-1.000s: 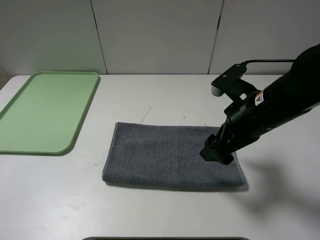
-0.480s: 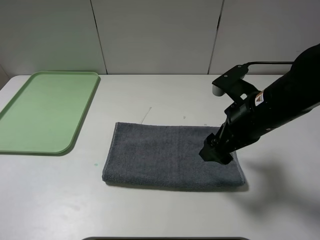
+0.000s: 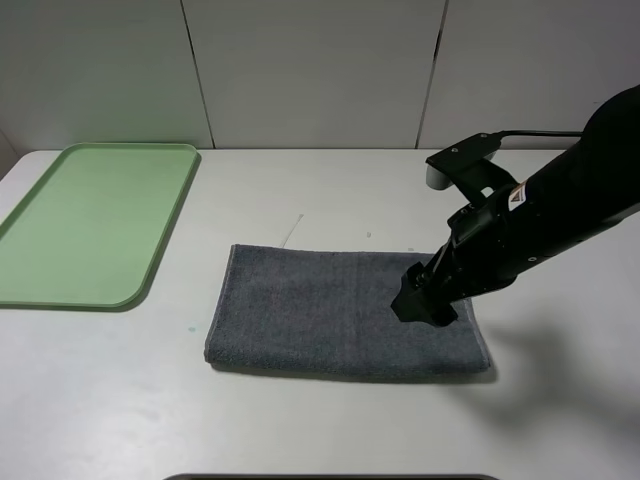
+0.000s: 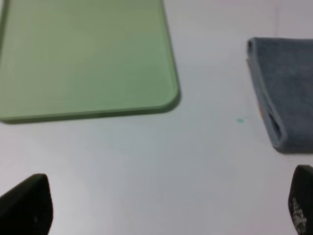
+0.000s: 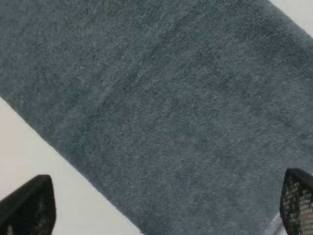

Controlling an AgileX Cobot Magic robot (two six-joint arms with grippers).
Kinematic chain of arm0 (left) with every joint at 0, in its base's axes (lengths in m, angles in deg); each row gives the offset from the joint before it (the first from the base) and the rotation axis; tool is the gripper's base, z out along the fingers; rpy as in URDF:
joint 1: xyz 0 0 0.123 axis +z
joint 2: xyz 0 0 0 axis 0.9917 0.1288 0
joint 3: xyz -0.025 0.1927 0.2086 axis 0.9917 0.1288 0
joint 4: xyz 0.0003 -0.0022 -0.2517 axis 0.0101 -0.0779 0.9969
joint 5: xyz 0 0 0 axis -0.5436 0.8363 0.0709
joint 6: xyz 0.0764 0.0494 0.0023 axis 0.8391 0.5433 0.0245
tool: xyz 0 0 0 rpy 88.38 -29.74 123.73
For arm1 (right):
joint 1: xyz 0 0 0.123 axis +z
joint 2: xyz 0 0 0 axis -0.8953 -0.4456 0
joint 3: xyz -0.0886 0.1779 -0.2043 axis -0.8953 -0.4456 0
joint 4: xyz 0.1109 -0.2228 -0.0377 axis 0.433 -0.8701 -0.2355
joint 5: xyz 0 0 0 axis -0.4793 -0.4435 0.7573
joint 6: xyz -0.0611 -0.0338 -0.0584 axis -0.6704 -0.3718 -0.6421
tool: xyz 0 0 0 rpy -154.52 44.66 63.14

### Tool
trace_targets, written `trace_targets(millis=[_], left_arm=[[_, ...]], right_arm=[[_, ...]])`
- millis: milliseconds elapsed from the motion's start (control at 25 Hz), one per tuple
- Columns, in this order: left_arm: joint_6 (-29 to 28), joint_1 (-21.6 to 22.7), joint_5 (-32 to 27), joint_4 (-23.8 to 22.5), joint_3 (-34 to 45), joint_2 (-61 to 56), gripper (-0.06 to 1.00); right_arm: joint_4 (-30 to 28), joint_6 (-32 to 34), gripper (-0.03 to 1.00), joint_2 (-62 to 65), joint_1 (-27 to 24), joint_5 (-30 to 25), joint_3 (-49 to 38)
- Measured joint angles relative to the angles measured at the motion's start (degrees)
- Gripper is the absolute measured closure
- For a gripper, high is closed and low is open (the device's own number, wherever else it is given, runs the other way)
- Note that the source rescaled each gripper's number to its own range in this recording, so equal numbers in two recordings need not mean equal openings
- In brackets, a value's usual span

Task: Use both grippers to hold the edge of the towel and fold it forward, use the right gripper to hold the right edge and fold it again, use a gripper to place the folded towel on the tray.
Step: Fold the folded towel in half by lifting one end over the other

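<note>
Bulky black arm (image 3: 560, 215) with grey cap (image 3: 435, 182), red-white sticker (image 3: 517, 196).

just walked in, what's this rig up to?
Towel folding. The grey towel lies folded once on the table. The right arm is over its right end, jaws open, gripping nothing. The left arm waits over bare table near the green tray, jaws open. The tray holds nothing yet.

The towel (image 3: 330, 310) is rough, matt, dark grey terry cloth. At ten o'clock, the tray (image 3: 90, 220) is smooth pale green plastic with slight sheen. The table (image 3: 300, 420) is smooth matt white. Pads (image 5: 298, 200) of the right gripper (image 3: 425, 308) are dimpled matt black.
</note>
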Motion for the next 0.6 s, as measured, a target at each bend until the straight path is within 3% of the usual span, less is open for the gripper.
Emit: trace_targets(millis=[120, 240, 400, 600], left_arm=[[0.0, 2.32, 0.0, 0.0, 0.0, 0.0, -0.03], [0.0, 2.65, 0.0, 0.0, 0.0, 0.0, -0.03], [0.0, 2.65, 0.0, 0.0, 0.0, 0.0, -0.03], [0.0, 2.65, 0.0, 0.0, 0.0, 0.0, -0.03]], right_arm=[[1.22, 2.05, -0.03, 0.0, 0.0, 0.0, 0.0], [1.11, 8.55, -0.03, 0.0, 0.0, 0.0, 0.0], [-2.29, 23.35, -0.03, 0.0, 0.0, -0.24, 0.0], [-12.84, 43.51, -0.03, -0.06, 0.0, -0.36, 0.0]])
